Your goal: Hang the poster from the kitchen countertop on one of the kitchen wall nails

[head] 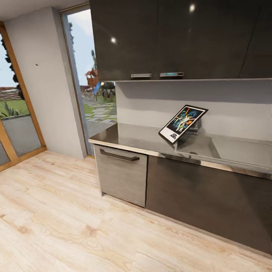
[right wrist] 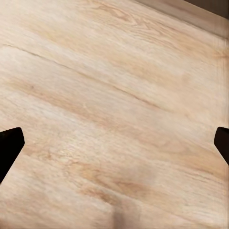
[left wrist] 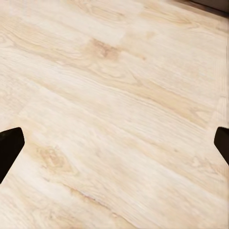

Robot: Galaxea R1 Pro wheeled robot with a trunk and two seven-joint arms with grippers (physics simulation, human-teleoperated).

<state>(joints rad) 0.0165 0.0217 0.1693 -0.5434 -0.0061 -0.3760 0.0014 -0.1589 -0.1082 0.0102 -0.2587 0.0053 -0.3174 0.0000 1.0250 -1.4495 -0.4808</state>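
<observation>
The black-framed Star Wars poster [head: 183, 124] leans untouched on the grey steel countertop [head: 128, 135] beside the sink; both grippers' fingers [left wrist: 9, 148] [right wrist: 9, 148] hang spread and empty, so pickup and hanging remain.

poster [head: 183, 124]: dark lettering sits in the white border at its lower end, too small and blurred to read
poster artwork: figures in colour, no words legible
upper cabinets [head: 181, 37]: no label, brand or number to be read
drawer front [head: 121, 173]: no marking legible
surface [head: 132, 138]: no text on it
wall [head: 41, 75]: no sign or writing
floor [left wrist: 114, 95]: plain wood grain in both wrist views, no text
overall: nothing in these views can be read as text
</observation>
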